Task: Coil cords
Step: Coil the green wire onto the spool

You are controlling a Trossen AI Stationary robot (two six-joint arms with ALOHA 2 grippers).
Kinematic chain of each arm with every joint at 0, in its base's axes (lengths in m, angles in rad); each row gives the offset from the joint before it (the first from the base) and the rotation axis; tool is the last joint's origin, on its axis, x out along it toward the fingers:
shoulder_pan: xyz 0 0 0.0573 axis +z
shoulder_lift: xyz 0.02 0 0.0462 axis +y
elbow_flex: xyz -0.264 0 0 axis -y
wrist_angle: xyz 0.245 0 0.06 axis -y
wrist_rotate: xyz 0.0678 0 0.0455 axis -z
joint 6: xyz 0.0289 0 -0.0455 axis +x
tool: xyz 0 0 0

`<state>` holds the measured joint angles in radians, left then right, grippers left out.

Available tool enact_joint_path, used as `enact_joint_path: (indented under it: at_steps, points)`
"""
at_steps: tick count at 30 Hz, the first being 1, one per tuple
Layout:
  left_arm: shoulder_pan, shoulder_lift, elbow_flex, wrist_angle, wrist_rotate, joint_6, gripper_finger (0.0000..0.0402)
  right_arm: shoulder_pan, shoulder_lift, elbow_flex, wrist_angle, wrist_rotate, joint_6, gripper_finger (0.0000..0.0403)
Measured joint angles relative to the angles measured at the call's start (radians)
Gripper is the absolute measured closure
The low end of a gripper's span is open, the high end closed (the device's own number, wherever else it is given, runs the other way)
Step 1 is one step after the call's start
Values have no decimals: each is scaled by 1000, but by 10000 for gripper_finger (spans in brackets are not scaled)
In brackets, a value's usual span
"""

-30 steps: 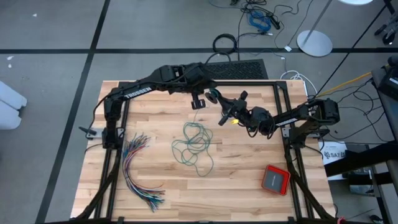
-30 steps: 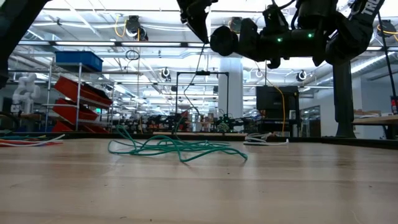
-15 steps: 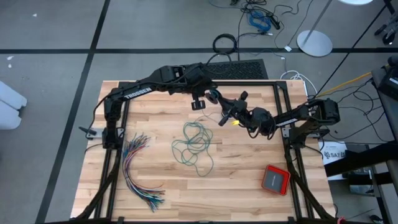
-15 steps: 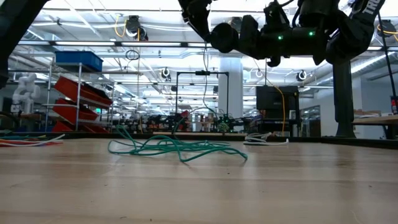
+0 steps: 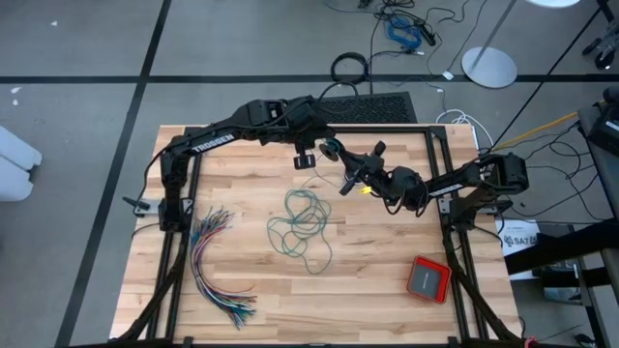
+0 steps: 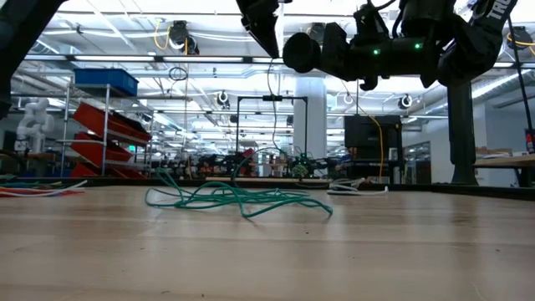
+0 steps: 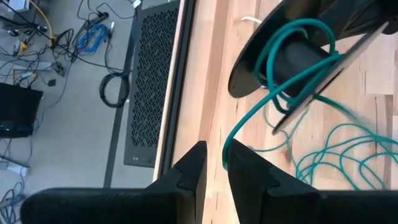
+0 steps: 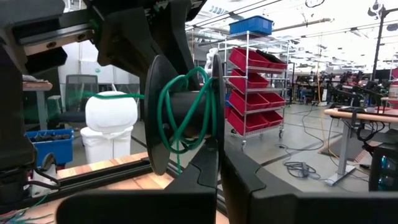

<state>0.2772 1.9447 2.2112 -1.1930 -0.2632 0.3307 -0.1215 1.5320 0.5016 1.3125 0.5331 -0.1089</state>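
high view: the left gripper (image 5: 311,155), upper centre of the frame, hangs above the wooden table (image 5: 242,193). in the left wrist view its fingers (image 7: 193,171) stand slightly parted around a strand of the teal-green cord (image 5: 302,224); whether they pinch it cannot be told. the right gripper (image 5: 340,166), just right of centre, is fully closed on a black spool (image 8: 180,115) that carries several turns of the cord. the rest of the cord lies in loose loops at the table's centre, below both grippers. a fanned bundle of many-coloured wires (image 5: 215,266) lies lower left; a red box (image 5: 427,278) lies lower right.
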Motion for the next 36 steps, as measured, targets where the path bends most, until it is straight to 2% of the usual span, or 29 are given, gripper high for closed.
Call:
enact_joint_path:
  at_steps: [10,14,26,32,36]
  points:
    - [5,-12,-1,-57,8,-2,333,-1,0,0,0,0,4,403]
    - [5,-14,-1,-52,71,-3,333,-1,0,0,7,-8,9,403]
    - [5,-14,-14,-42,77,-10,332,-1,0,0,14,-10,10,403]
    - [45,-14,-114,-52,81,-24,332,-1,0,-1,14,-10,8,403]
    - [99,-14,-225,-50,126,-35,332,-1,0,-11,16,-9,8,403]
